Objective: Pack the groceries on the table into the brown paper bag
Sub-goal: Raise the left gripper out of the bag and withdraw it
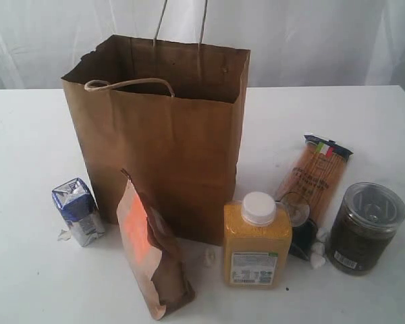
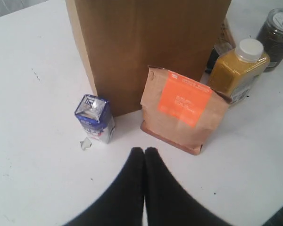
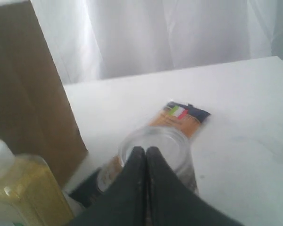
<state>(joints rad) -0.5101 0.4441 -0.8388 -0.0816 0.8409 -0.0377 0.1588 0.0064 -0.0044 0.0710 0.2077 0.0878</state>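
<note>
One brown paper bag (image 1: 169, 148) with two cord handles (image 1: 131, 82) is on one table (image 1: 27, 283), and five groceries can be named, one of each kind: one small blue-white carton (image 1: 79, 210), one brown orange-labelled pouch (image 1: 152, 246), one yellow white-capped bottle (image 1: 255, 243), one spaghetti packet (image 1: 317, 175) and one dark clear-lidded jar (image 1: 363, 229). One clear round thing (image 3: 167, 141) shows by the packet, too blurred to name, which makes six items if it counts as a grocery. At least three small white scraps (image 1: 317, 255) are there too, though the exact number is hard to tell.
</note>
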